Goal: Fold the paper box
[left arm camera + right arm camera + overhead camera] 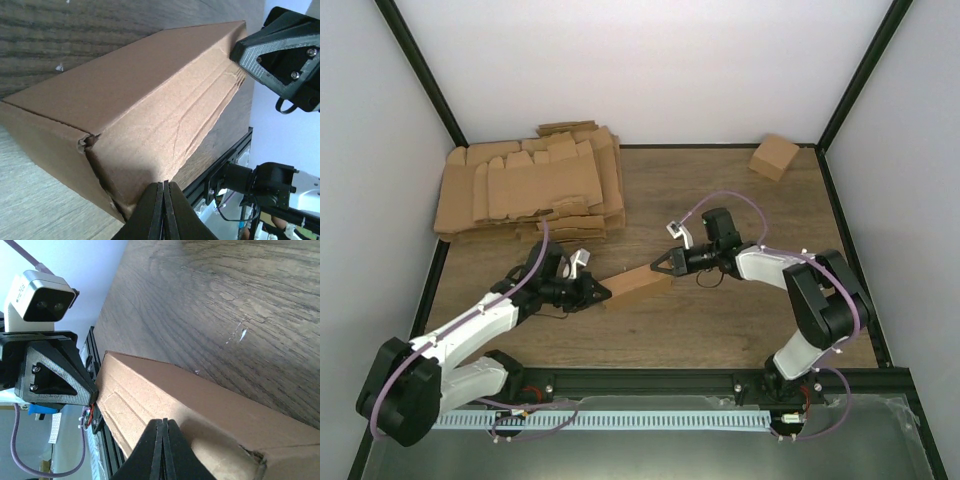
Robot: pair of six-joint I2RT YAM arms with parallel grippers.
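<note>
1. The paper box [636,285] is already an oblong carton. It lies on its long side near the middle of the table [740,320], a little toward the near edge, and it runs slanted from near-left to far-right.
2. The left gripper [603,292] is at the near-left end of the box. Its fingers [159,210] are pressed together with nothing between them, and their tip presses on the long upper face, near its left end.
3. The right gripper [657,266] is at the opposite, far-right end. Its fingers [159,450] are also pressed together and empty, and they lean on the end of the box.
4. I think the two arms face each other like this so that each push is answered by the other one. Then the box cannot slide along the table while the long top flap is pressed down at both its ends.
5. I think the fingers are closed because a narrow, stiff tip is better for pressing a flap than a spread pair.
6. The end under the left gripper looks wrinkled and not fully flush, so the closing seems nearly done but not clean.
7. The pile of flat blanks [530,190] is in the far-left corner and a small carton [774,157] is in the far-right corner, both well apart from the work.
</note>
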